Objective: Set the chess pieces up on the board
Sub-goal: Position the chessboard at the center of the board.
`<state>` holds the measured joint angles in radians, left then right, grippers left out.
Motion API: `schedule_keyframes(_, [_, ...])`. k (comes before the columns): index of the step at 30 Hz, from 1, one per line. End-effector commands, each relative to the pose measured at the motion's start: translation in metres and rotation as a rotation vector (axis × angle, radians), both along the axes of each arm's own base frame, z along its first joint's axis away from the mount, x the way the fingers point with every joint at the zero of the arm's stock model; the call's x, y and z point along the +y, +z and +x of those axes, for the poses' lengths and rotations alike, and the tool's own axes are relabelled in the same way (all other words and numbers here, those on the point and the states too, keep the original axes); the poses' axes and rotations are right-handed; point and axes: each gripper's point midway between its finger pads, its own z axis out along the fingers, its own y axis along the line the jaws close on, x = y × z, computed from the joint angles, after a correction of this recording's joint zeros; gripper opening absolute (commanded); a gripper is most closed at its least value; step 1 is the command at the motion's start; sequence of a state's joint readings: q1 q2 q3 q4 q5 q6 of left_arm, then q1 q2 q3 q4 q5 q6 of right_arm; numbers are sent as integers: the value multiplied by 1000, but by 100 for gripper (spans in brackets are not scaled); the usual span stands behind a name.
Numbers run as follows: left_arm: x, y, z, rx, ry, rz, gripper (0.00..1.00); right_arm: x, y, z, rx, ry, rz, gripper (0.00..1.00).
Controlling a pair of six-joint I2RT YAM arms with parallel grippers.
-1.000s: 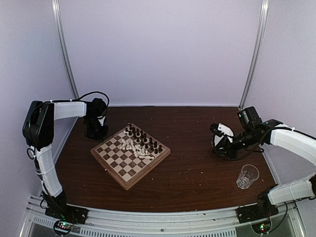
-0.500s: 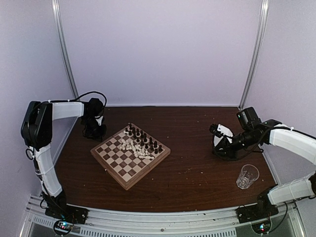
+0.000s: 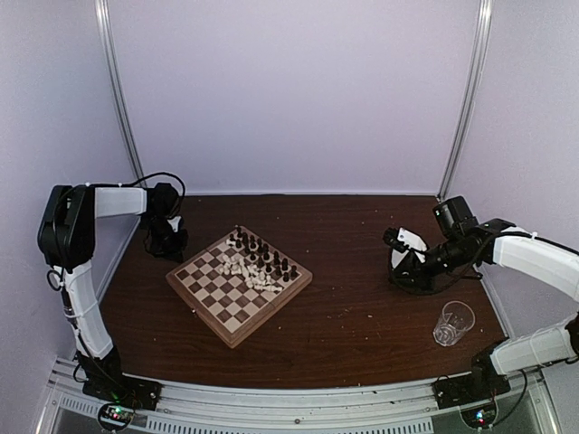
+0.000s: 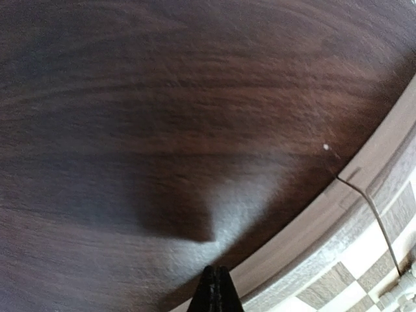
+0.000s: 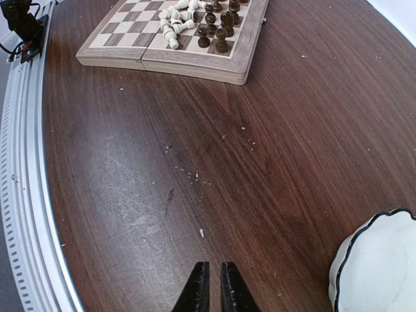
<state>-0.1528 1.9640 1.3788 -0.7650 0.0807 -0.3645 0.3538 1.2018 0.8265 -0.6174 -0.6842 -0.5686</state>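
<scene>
Left wrist: board (image 4: 338, 201) cut off | left claw (image 4: 215, 276) clenched empty | right claw (image 5: 209, 270) clenched empty | bowl (image 5: 380, 266) cropped

Pale lilac walls (image 3: 289, 90) and two far metal poles (image 3: 120, 99) enclose my dark, scratched wooden table (image 3: 362, 316).

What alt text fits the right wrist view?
The board lies at the top of the dark table, toppled cream pieces heaped beside standing dark pieces. The shut right gripper shows at bottom centre, a white scalloped bowl at lower right.
</scene>
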Motion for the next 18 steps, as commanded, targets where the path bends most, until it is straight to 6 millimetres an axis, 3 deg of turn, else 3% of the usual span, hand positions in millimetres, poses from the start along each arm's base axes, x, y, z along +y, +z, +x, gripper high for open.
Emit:
schedule_keyframes(1, [-14,-10,-14,64,-52,-45,0,0,-5,-1,1,8,-11,9])
schedule_keyframes(10, [-50,-16,-39,107,-144,-89,0,1,-5,-2,8,16,-7,9])
schedule_keyframes(18, [-100,-14,-81,107,-251,-94,0,6,-9,-3,43,29,1,10])
